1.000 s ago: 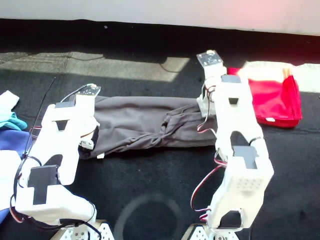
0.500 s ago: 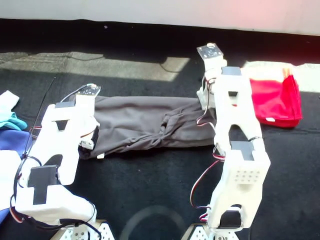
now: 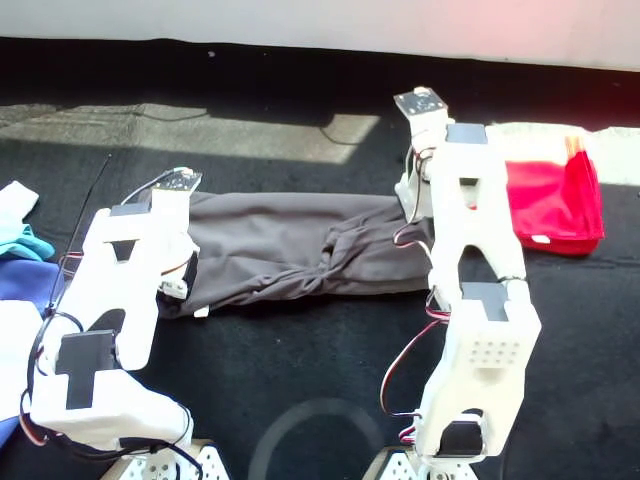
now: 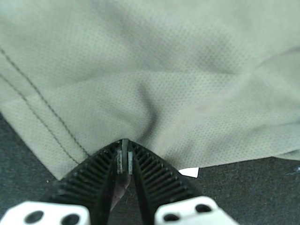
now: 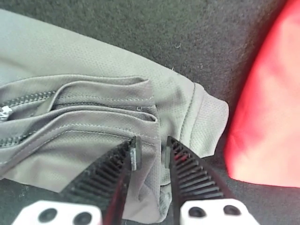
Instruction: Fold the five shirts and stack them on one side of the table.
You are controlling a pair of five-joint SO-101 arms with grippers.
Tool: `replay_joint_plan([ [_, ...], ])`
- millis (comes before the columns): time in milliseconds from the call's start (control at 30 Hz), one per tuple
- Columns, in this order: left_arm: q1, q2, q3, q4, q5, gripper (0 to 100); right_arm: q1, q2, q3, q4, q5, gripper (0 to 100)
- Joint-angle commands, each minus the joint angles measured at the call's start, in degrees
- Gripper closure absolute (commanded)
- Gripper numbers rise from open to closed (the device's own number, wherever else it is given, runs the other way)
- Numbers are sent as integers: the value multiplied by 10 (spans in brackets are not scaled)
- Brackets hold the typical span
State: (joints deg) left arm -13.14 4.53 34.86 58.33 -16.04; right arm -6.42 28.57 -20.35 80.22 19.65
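A grey shirt point(image 3: 270, 245) lies in a long bunched strip across the middle of the black table point(image 3: 300, 360). My left gripper point(image 4: 124, 157) is shut on the grey shirt's point(image 4: 187, 93) hemmed corner at its left end. At the right end, my right gripper point(image 5: 151, 152) stands narrowly open low over the grey shirt's point(image 5: 93, 70) folded edge, cloth showing between its fingertips. A folded red shirt point(image 3: 550, 200) lies just right of the right arm point(image 3: 470, 230), close beside the grey cloth; it is the red shirt point(image 5: 267, 117) in the right wrist view.
A blue shirt point(image 3: 22, 285), a teal one point(image 3: 25, 243) and white cloth point(image 3: 15, 200) are piled at the table's left edge beside the left arm point(image 3: 125, 270). A white wall point(image 3: 300, 20) runs along the back. Bare black table lies in front of the grey shirt.
The right arm has stretched a little farther toward the back of the table. The left arm and the grey shirt have kept still.
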Motion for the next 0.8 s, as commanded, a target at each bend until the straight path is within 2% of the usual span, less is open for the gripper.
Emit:
replay_joint_plan([
  [0, -8, 0, 1, -19, 1, 991, 3, -1, -22, -10, -2, 901],
  [500, -8, 0, 1, -19, 1, 991, -25, 52, -28, -16, -3, 902],
  [667, -8, 0, 1, -19, 1, 991, -25, 51, -29, -21, -3, 984],
  [767, -8, 0, 1, -19, 1, 991, -25, 51, -29, -21, -4, 992],
])
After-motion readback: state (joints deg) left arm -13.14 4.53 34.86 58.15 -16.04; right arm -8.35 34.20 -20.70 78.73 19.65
